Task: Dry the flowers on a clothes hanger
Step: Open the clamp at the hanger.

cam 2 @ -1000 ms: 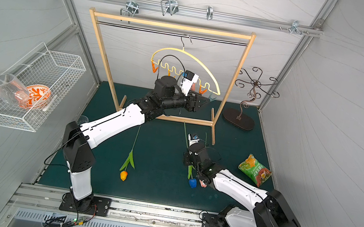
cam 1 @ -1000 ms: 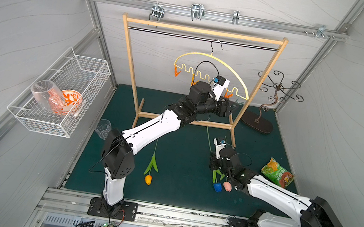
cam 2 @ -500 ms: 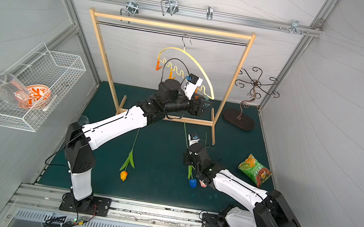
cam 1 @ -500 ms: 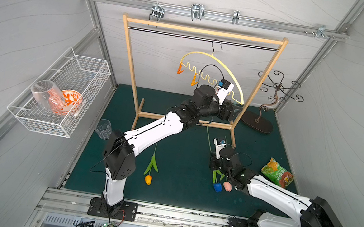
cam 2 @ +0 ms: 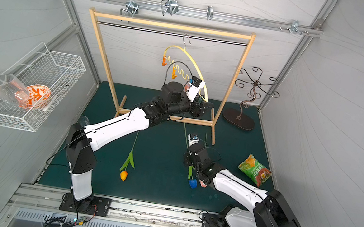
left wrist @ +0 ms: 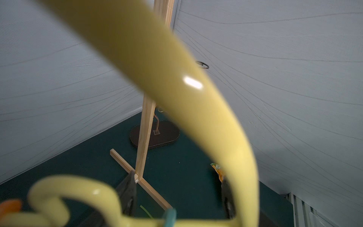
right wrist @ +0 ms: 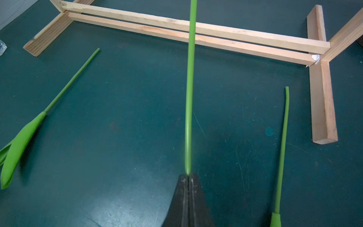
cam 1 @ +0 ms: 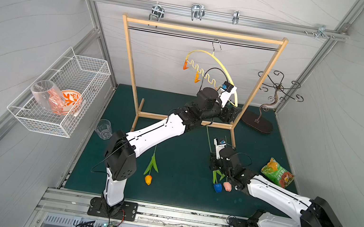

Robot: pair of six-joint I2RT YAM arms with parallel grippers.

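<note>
**Flower pick-up beside the hanger.** The right claw (right wrist: 188, 176) is closed on the bare green stem (right wrist: 189, 98) of one tulip, low over the desk (cam 1: 175, 193). The blue head (cam 1: 217, 187) and pink head (cam 1: 227, 186) lie side by side next to its arm. Which of the two belongs to the pinched stem cannot be told. The orange tulip (cam 1: 148, 179) lies apart on the desk, near the left arm.

The hanger (left wrist: 176, 88) hangs by its hook from the rack (cam 1: 204, 31) and is tilted, with its lower end at the left claw (left wrist: 177, 176). That claw's jaws stand apart on either side of a teal pin (left wrist: 169, 216), and no squeeze on the pin shows.

Handling, as judged: the tulips are light, with slim, smooth, springy stems. The head end probably droops, and a stem can swivel in so narrow a pinch. A hold on bare stem between the leaves and the cut end leaves that end free for a pin. The hanger swings freely on its hook, so it needs steadying.
</note>
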